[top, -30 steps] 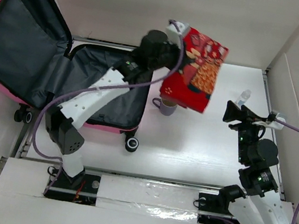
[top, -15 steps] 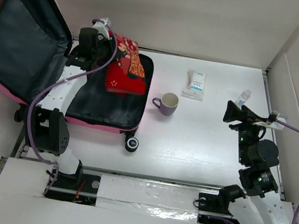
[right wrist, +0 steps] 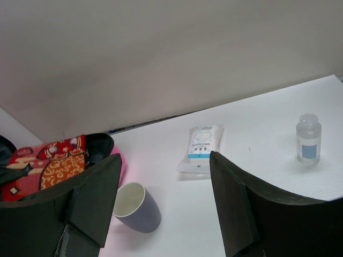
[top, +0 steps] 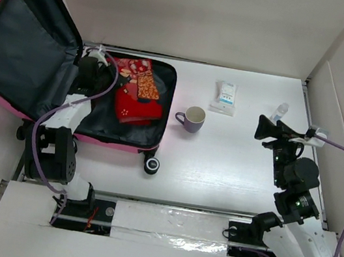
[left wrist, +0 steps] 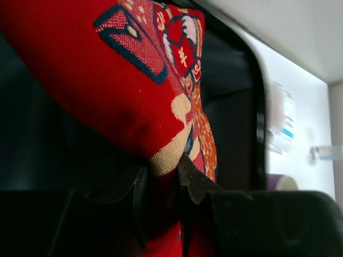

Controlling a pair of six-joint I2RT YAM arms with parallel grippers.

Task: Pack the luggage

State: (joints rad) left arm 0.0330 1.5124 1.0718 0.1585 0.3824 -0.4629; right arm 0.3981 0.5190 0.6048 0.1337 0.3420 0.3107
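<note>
Since half a second ago the left hand [left wrist: 163, 171] has drawn back toward 7 o'clock, and the red patterned cloth [top: 137, 93] it carries now lies lower and flatter. That hand is pinching a fold of the cloth between its fingertips. The cloth rests in the base half of the luggage [top: 30, 45], which lies wide open at the 9 to 10 o'clock side of the white table [top: 237, 172], its grey-lined lid tipped back off the table's left edge. A lavender mug [top: 193, 117] stands near the table's middle, just beside the luggage. At its 1 o'clock lies a wipes packet [top: 225, 96], and a small clear bottle [top: 280, 111] stands by the 3 o'clock edge. The right hand [top: 263, 128] hovers near the bottle, fingers spread and holding nothing. Plain pale walls [top: 210, 16] enclose the table.
</note>
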